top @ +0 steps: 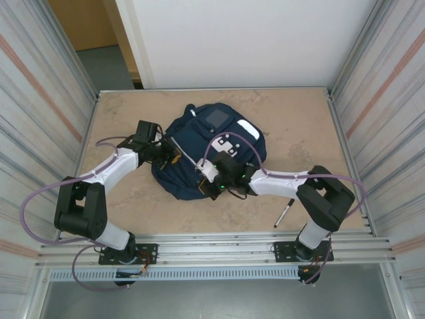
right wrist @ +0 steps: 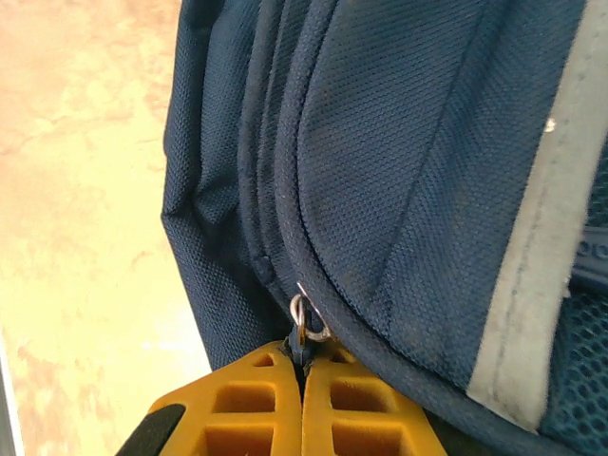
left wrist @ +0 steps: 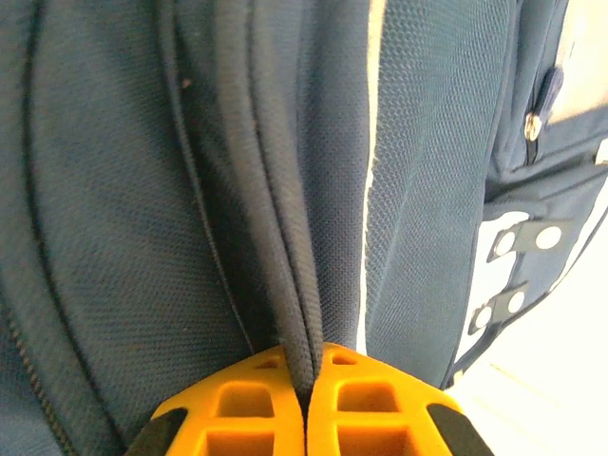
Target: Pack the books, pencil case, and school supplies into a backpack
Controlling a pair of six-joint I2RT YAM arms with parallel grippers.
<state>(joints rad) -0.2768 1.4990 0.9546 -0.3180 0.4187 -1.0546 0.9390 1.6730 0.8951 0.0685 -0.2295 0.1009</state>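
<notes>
while left claw [left wrist: 304,369] clamps a seam [left wrist: 285,237], right claw [right wrist: 302,363] pinches zipper pull [right wrist: 306,323], backpack [top: 192,133] between them

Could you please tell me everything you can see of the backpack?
The backpack is navy woven fabric with white patches, a thin light stripe, riveted white tabs and a patch of blue mesh. It lies slumped near the middle of the beige table. The left gripper has its jaws shut on a raised fabric seam on one side. The right gripper has its jaws shut on a dark tab hanging from a small metal zip ring at the bag's near edge.
</notes>
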